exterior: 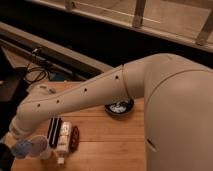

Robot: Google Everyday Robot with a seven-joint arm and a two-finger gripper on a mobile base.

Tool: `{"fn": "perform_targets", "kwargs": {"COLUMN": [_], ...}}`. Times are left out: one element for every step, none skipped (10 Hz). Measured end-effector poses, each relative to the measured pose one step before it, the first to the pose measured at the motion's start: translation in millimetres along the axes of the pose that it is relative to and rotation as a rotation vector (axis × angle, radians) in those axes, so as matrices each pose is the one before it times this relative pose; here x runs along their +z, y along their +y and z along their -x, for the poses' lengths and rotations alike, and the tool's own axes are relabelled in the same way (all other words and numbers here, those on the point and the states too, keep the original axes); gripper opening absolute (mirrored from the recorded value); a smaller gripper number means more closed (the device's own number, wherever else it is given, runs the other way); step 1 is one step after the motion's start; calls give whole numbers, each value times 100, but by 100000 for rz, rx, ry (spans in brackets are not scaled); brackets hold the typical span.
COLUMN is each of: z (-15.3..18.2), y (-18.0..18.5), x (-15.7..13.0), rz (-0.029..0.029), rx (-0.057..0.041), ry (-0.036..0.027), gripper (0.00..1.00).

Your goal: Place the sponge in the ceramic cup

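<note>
The blue-grey sponge (22, 148) is at the lower left, right beside the white ceramic cup (39, 146), touching or nearly touching its left rim. My gripper (16, 150) sits at the end of the long cream arm, which reaches down-left across the wooden table (110, 145). It is shut on the sponge. The arm's wrist covers most of the gripper, so only a dark part at the bottom-left corner and a yellowish-tan part between wrist and sponge show. The cup stands upright near the table's front-left corner.
Three bar-shaped items lie side by side just right of the cup: black (54, 131), white (63, 136) and brown (74, 138). A dark bowl (119, 107) with white contents sits mid-table under the arm. Cables (35, 70) lie beyond the table's left edge.
</note>
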Motion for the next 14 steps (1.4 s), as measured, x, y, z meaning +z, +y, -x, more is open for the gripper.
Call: {"fn": "perform_targets", "kwargs": {"z": [-692,-405,-301,-132,-121,-129,-135,3,32,38,22,15,-117,-296], "y": [-300,-317,-588,-585,-393,-535,-619,-331,-479,-457,-451,-296,-98,12], "x": [794,269,-138,-111,-72,-135,-48,69,67,0,11,4,220,469], "rz": [1236,523,-170,-113,-24,-226,-323,-201,-505,-614,-653,-275,162,460], "rx": [1404,1057,1246,209,22,372,246,-145,-262,-138,-178,38,124,-17], "ry": [-495,-464,-548,-239,-69,-202,-260,-382,-430,-403,-1076,-438,8,455], "gripper": [11,11,11,11,11,12,21,29,40,49,62,70,78,80]}}
